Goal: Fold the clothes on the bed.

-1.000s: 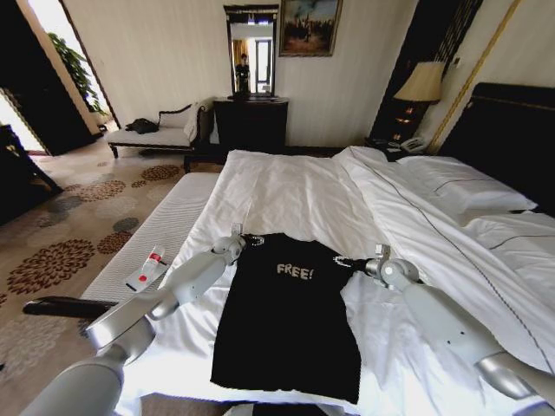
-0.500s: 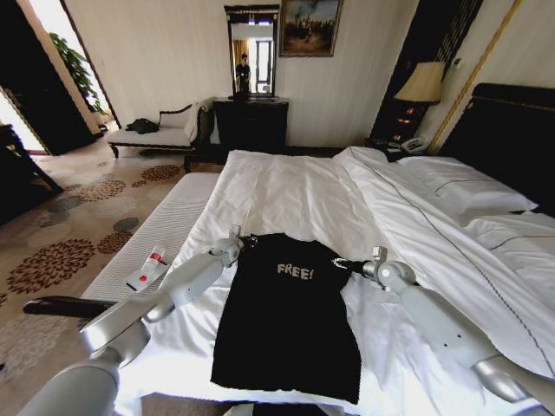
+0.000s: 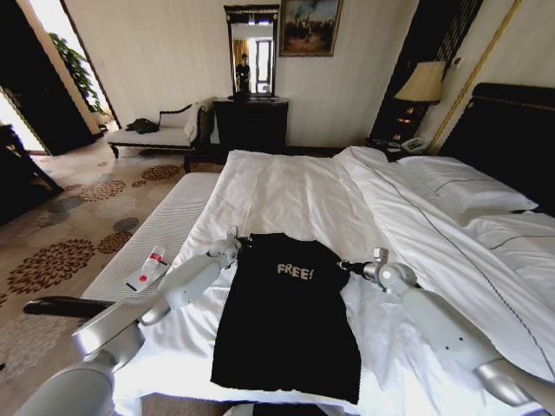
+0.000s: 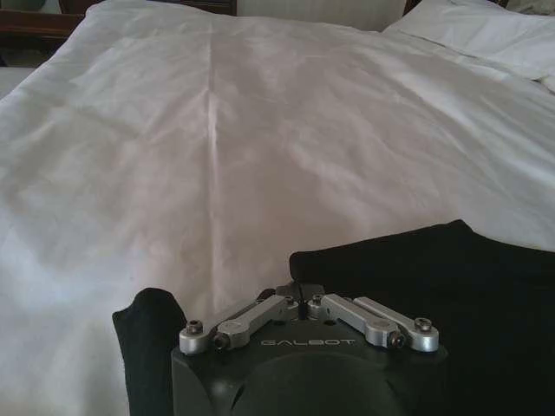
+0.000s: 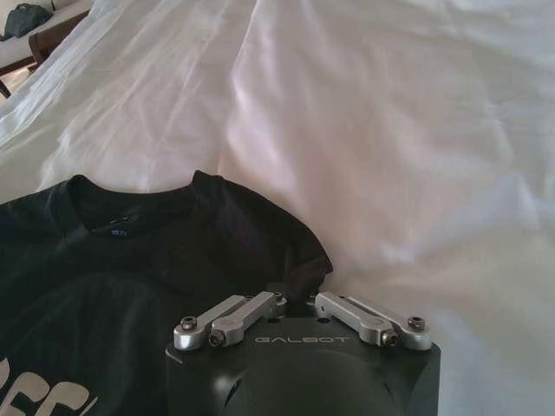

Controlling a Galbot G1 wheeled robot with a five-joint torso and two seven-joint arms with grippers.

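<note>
The clothes are one black T-shirt (image 3: 286, 329) with white "FREE!" lettering, lying flat on the white duvet of the bed (image 3: 286, 186), collar towards the far side. My left gripper (image 3: 245, 240) is at the shirt's left shoulder and my right gripper (image 3: 345, 265) at its right shoulder. The left wrist view has the left gripper (image 4: 297, 290) shut, with black shirt fabric (image 4: 451, 286) at its tip. In the right wrist view the right gripper (image 5: 297, 296) is nearly shut at the edge of the shirt's sleeve.
Pillows (image 3: 468, 186) and a dark headboard (image 3: 507, 130) are on the right. A ribbed white pad (image 3: 169, 230) with a small red-and-white item (image 3: 147, 269) lies along the bed's left side, beside patterned carpet (image 3: 69, 238). A chaise (image 3: 165, 130), dresser (image 3: 251, 121) and lamp (image 3: 422, 84) stand behind.
The left gripper has drawn slightly to the left and the right gripper slightly to the right and nearer. The shirt lies much as before.
</note>
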